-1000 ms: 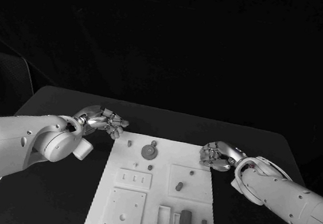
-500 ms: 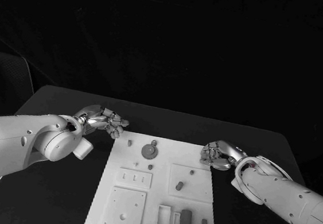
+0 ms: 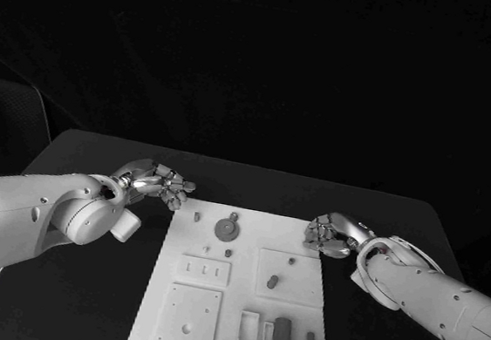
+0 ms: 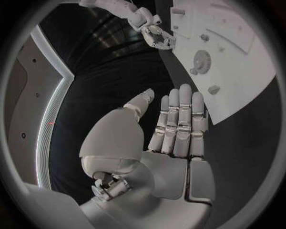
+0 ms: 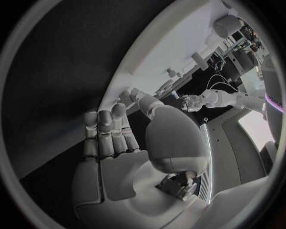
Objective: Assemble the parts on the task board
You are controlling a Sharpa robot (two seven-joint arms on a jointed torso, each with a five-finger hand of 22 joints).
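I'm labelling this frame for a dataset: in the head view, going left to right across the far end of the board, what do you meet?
Left robot hand → small peg at the task board's left edge → gear → right robot hand.
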